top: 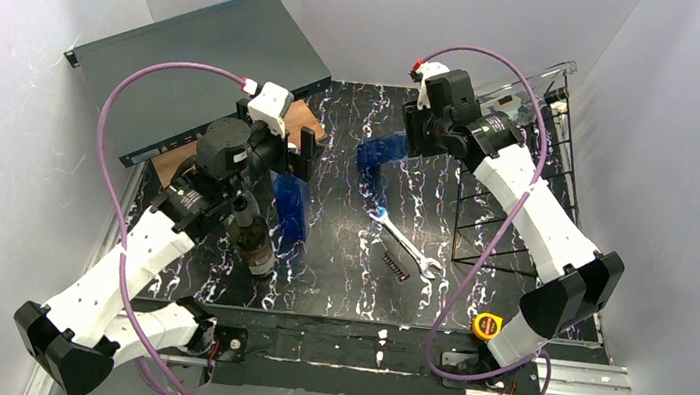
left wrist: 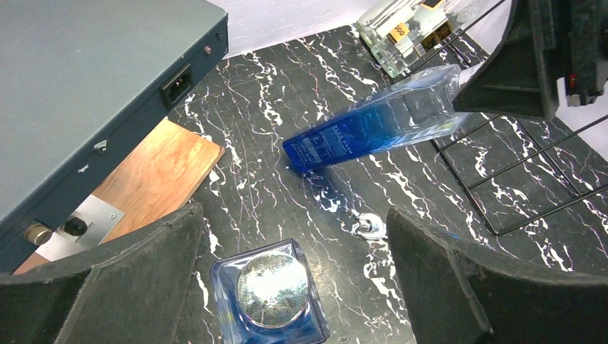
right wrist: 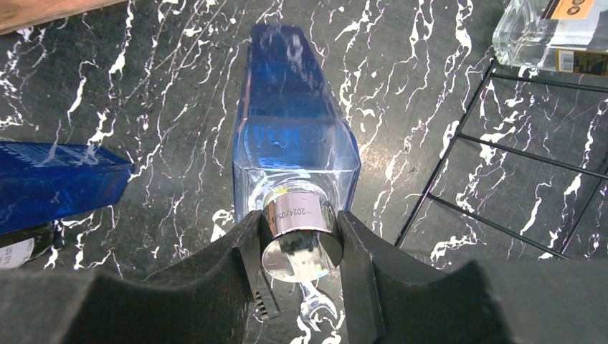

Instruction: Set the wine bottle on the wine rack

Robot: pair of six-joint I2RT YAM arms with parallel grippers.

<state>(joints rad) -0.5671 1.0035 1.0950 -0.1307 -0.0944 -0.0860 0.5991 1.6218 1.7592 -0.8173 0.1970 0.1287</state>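
My right gripper [right wrist: 300, 233] is shut on the silver cap of a blue square wine bottle [right wrist: 294, 143]. The bottle [left wrist: 373, 125] hangs tilted, base low over the black marbled table [top: 336, 276], just left of the black wire wine rack [top: 457, 221]. The rack's wires [right wrist: 446, 154] run right of the bottle. My left gripper [left wrist: 292, 236] stands open above a second, upright blue bottle [left wrist: 272, 287] without touching it. In the top view the right gripper [top: 412, 137] sits mid-back and the left gripper [top: 299, 156] further left.
A clear bottle [top: 531, 84] lies on the rack's top. A dark bottle [top: 251, 236] stands by the left arm. A wrench [top: 406, 243], comb [top: 396, 262] and yellow tape measure [top: 486, 325] lie near the front. A grey metal case [top: 202, 58] and wooden board [left wrist: 158, 172] fill the back left.
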